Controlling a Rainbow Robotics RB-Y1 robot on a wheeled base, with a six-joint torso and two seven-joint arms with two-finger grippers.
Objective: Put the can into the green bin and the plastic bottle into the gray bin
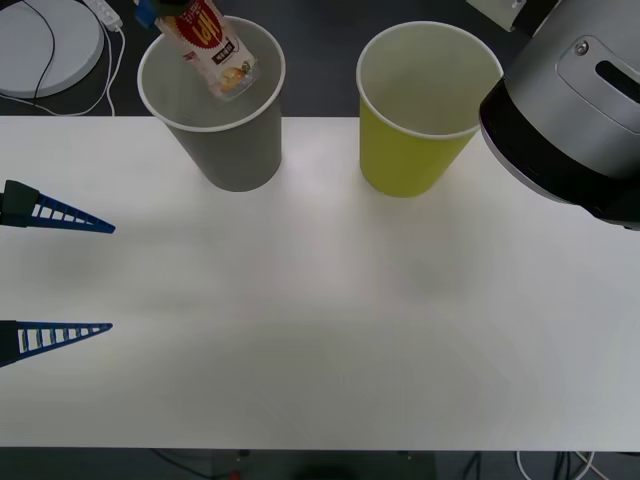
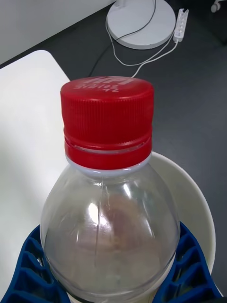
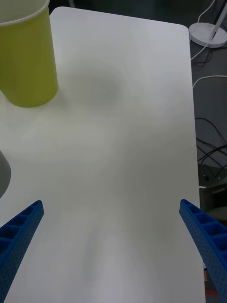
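Bottle point(image 1: 213, 50) in right gripper point(image 2: 111, 279) above gray bin point(image 1: 228, 150)

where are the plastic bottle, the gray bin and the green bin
plastic bottle point(image 2: 108, 120): right wrist view, on its red cap
gray bin point(image 1: 236, 150): front view, on its outer wall
green bin point(image 1: 405, 160): front view, on its outer wall

Clear glossy plastic bottle point(image 2: 109, 227), ribbed red cap; matt white table point(image 1: 330, 330).
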